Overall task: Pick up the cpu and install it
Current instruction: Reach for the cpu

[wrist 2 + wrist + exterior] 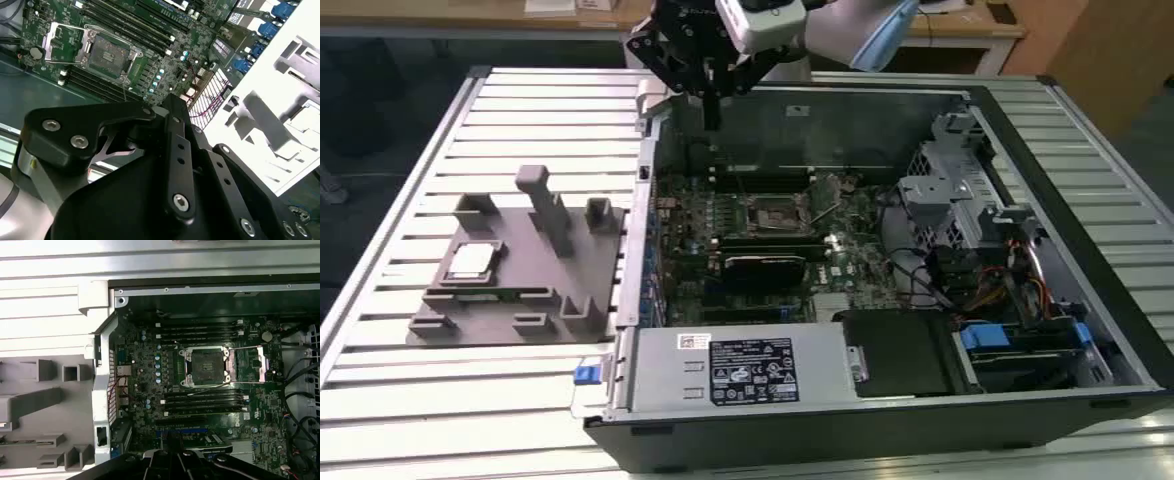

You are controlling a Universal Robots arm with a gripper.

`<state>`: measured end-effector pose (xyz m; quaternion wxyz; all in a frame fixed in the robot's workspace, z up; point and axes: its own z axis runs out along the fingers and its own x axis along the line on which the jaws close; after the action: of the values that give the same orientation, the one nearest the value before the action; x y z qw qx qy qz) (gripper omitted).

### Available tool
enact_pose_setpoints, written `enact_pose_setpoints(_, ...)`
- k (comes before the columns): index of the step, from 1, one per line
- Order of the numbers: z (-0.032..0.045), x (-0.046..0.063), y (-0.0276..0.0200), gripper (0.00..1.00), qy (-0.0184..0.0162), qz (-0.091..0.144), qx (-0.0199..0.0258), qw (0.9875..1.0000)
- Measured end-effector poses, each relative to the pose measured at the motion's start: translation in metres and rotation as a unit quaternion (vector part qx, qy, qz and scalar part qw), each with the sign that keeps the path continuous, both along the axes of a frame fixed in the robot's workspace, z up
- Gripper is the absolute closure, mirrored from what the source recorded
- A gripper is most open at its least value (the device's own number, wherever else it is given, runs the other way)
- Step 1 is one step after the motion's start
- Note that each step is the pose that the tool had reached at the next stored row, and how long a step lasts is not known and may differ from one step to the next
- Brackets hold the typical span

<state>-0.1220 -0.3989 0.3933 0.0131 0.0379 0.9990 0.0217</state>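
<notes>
Pale slatted metal worktop (pixel 400 400) under even indoor light, light wooden desk (pixel 480 15) beyond its far edge, brown wooden panel (pixel 1107 50) at the exterior view's right, dark floor (pixel 374 110) at its left

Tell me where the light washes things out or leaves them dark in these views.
Second wrist view: the tray is blown out to near white. First wrist view: the computer case is in shadow along its inner wall. Exterior view: the cpu shows pale on the evenly grey tray.
</notes>
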Motion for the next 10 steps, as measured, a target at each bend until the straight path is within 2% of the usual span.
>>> enact_pose_setpoints(10,0.0000,-0.0024,0.0000,0.89,0.0000,0.000,0.0000,1.0000)
